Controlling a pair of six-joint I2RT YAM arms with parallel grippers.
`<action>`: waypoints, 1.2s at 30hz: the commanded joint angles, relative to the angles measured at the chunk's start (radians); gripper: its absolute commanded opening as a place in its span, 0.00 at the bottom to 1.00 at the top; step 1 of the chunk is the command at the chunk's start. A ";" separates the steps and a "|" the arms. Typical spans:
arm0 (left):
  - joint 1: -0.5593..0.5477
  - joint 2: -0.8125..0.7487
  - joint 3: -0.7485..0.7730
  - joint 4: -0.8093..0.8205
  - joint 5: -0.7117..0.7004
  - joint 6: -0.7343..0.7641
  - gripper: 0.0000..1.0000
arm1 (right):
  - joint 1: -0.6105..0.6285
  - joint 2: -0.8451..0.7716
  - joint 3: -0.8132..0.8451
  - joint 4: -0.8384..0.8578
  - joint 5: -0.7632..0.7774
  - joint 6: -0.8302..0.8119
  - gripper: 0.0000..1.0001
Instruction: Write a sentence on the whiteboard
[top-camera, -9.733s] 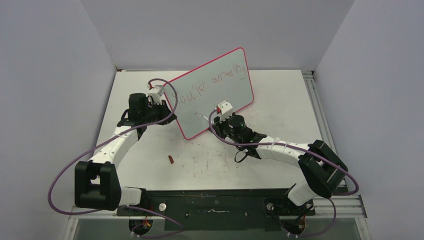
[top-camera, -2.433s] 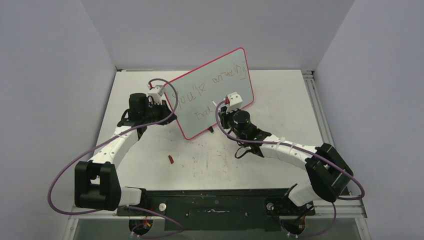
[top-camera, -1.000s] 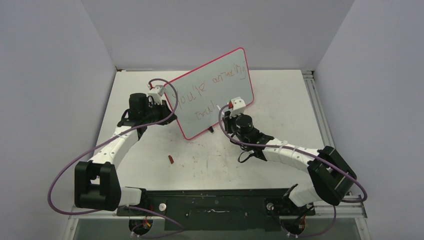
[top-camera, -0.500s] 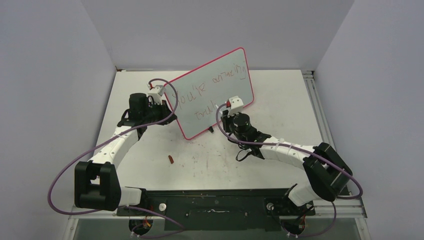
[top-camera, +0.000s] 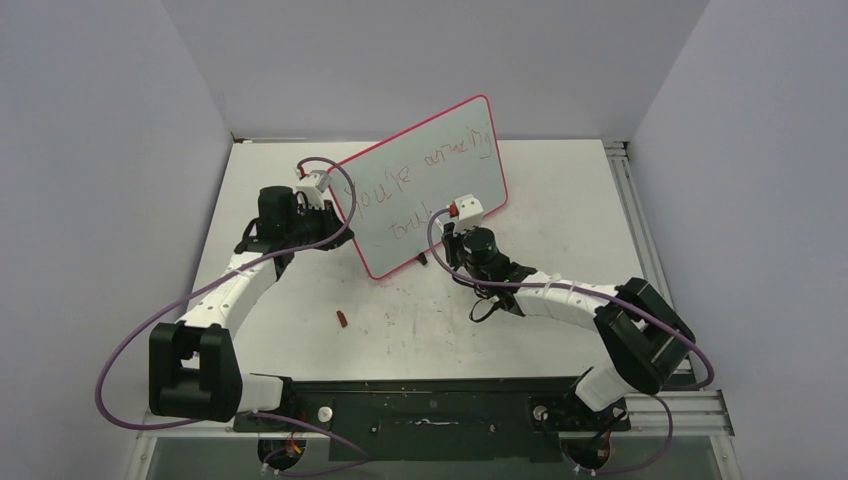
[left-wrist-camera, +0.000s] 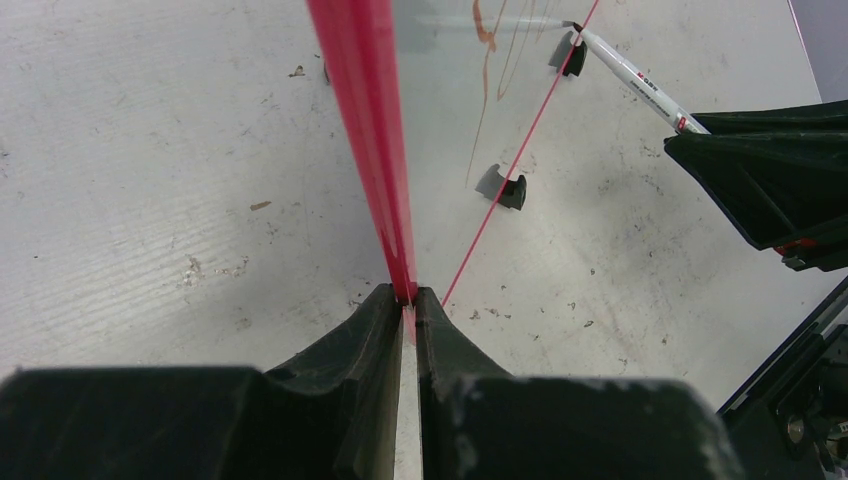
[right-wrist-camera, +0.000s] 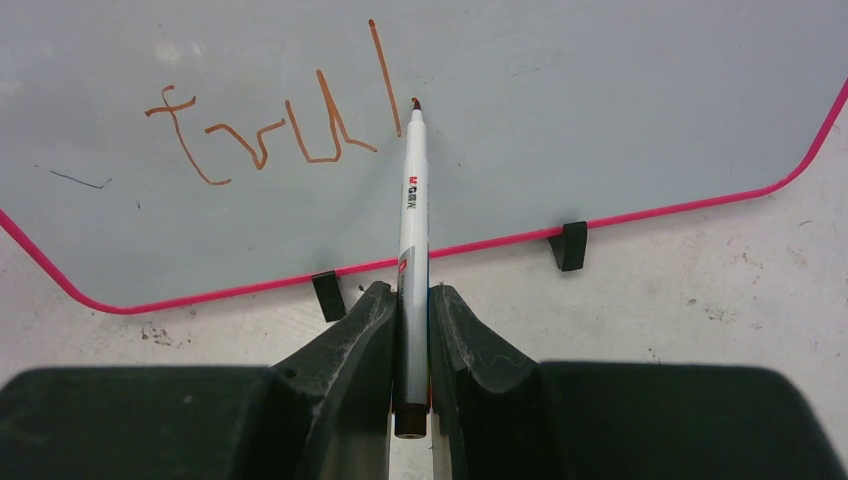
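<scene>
The whiteboard (top-camera: 425, 180) stands tilted at the table's middle, pale grey with a pink-red rim (left-wrist-camera: 365, 130) and black clip feet (right-wrist-camera: 572, 245). My left gripper (left-wrist-camera: 409, 296) is shut on its left edge. The sentence (top-camera: 420, 170) runs in two reddish-brown lines; the lower line reads "trul" (right-wrist-camera: 270, 135). My right gripper (right-wrist-camera: 412, 300) is shut on a white marker (right-wrist-camera: 411, 210), whose tip (right-wrist-camera: 415, 103) is at the board just right of the last stroke. The marker (left-wrist-camera: 630, 78) also shows in the left wrist view, with the right gripper's dark body (left-wrist-camera: 770, 175) behind it.
A small red cap (top-camera: 341, 319) lies on the table in front of the board, between the two arms. A metal rail (top-camera: 635, 215) runs along the table's right side. Grey walls close in the back and sides.
Over the last ten seconds the lower line grew from one mark to "trul". In the last second my right gripper shifted slightly left and up along the board. The left arm held still.
</scene>
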 joint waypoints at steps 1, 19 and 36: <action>-0.015 -0.027 0.046 0.008 0.028 0.003 0.07 | -0.008 0.009 -0.005 0.054 0.014 -0.009 0.05; -0.016 -0.027 0.045 0.008 0.027 0.002 0.07 | -0.010 -0.099 -0.045 0.023 0.055 -0.014 0.05; -0.016 -0.027 0.045 0.006 0.027 0.003 0.07 | -0.050 -0.006 0.041 0.063 0.039 -0.040 0.05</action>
